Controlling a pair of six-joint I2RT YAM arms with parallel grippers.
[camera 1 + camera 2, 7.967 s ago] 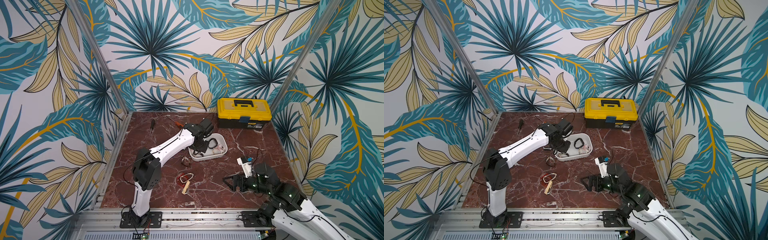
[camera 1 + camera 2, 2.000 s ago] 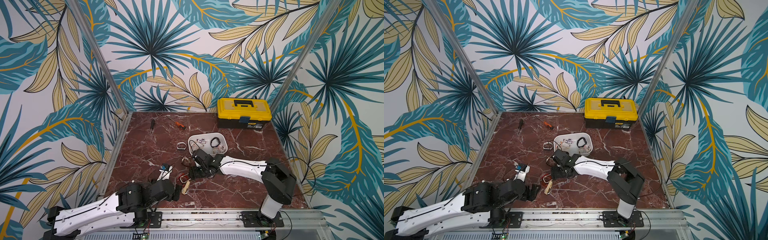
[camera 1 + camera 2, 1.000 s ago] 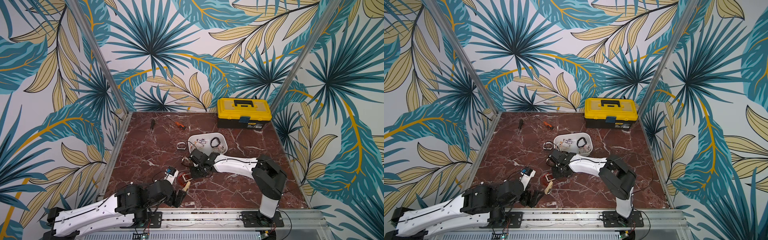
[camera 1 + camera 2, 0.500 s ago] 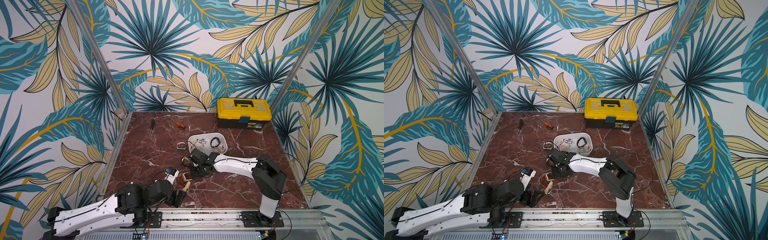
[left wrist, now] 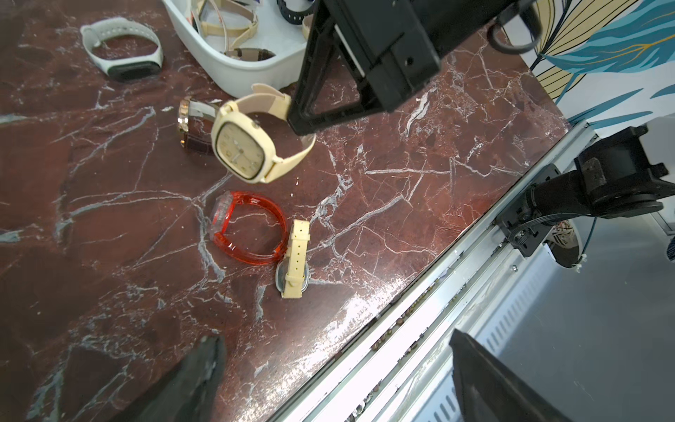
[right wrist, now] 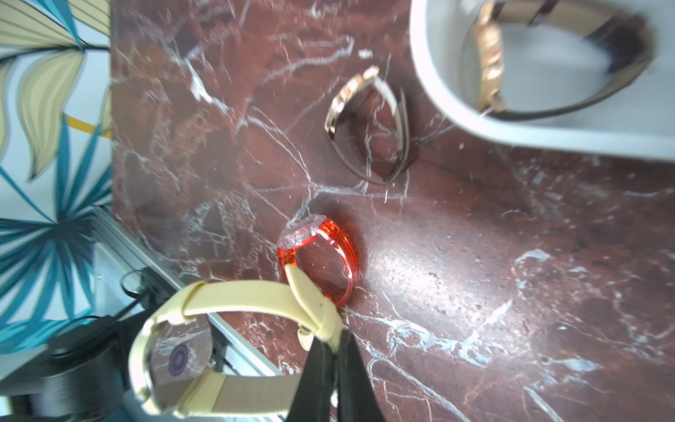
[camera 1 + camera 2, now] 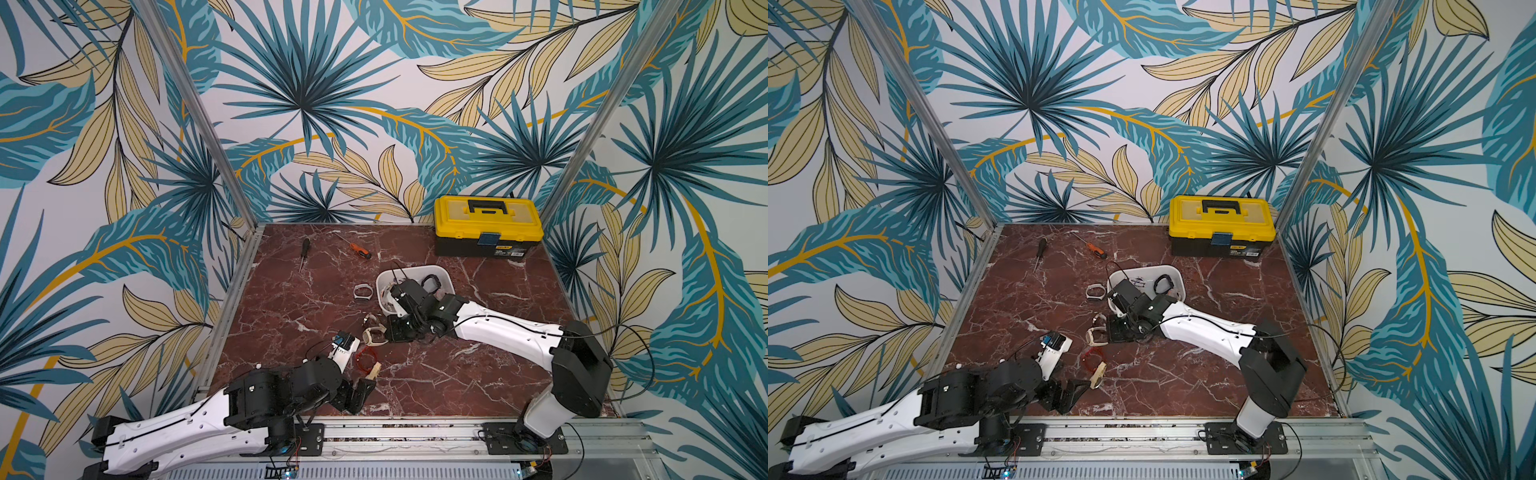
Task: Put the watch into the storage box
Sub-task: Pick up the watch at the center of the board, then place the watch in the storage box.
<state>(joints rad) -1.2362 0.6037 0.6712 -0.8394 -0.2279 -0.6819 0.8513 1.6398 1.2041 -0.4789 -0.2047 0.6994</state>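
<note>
In both top views the cream watch (image 7: 374, 336) is just left of centre, below-left of the storage box (image 7: 415, 269), with its strap pinched by the right gripper (image 7: 388, 331).

The left wrist view shows us the left gripper (image 5: 336, 338) spread wide, holding nothing.

In the right wrist view the jaws are pressed onto the strap. We judge the watch light and floppy with a fragile face, so the strap is the sensible hold.

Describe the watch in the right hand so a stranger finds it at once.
Start at the white tub mid-table. Just in front of it, the right hand pinches the strap of a cream watch. Only this one has a big square cream face.
</note>
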